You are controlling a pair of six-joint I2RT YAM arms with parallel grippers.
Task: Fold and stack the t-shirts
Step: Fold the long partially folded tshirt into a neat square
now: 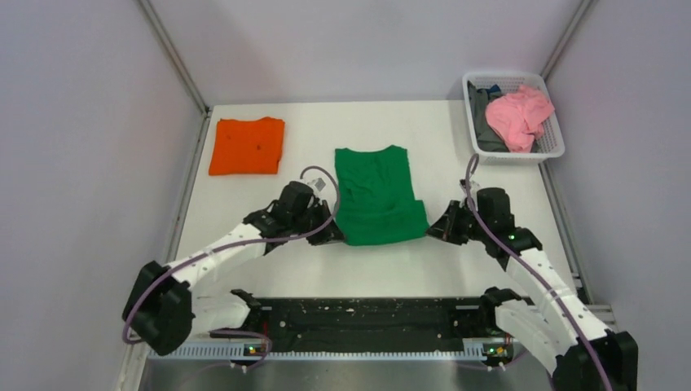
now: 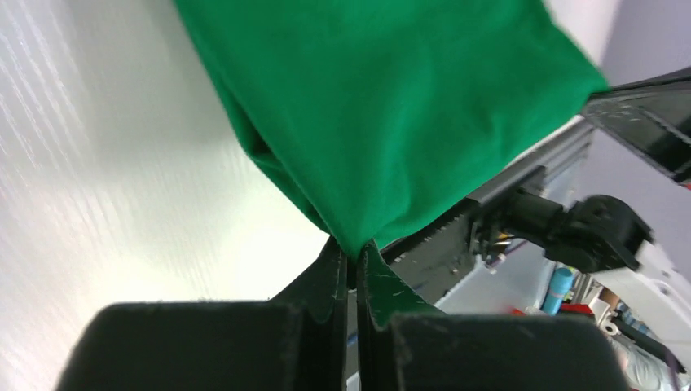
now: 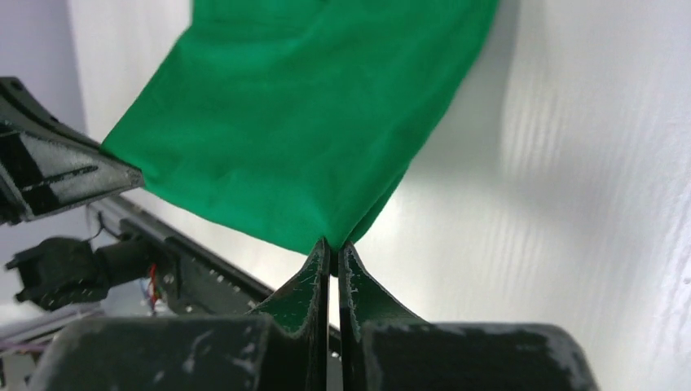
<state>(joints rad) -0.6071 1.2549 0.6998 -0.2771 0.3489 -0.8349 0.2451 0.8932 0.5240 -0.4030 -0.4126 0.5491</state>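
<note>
Two pinches carry all the risk here: the left claw [image 1: 330,233] is closed on the near-left corner of the green shirt [image 1: 376,191], and the right claw [image 1: 438,228] is closed on its near-right corner. Each has only the very tip of cloth between its fingertips. The green shirt lies on the table [image 1: 391,269], narrowed with no sleeves showing, collar end away from the arms, and its near hem is raised a little off the surface between the claws. The likely next move is to carry that hem over to the collar. So slight a bite could let a corner slide out midway, dropping one side and leaving a crooked fold. From the wrist views I cannot tell whether each pinch holds every layer or only some; if a layer is missed, the folded-in sides could fall open as the hem rises. Uneven travel of the arms would skew the edge or pull the cloth taut between them, and too low a lift would drag the whole shirt along instead of folding it. The orange shirt [image 1: 247,146], folded, lies beyond the green shirt and well to its left, so a sloppy fold here would make a poor layer for that stack. The basket [image 1: 556,151], beyond the green shirt to its right, is well apart and seems no hazard.
</note>
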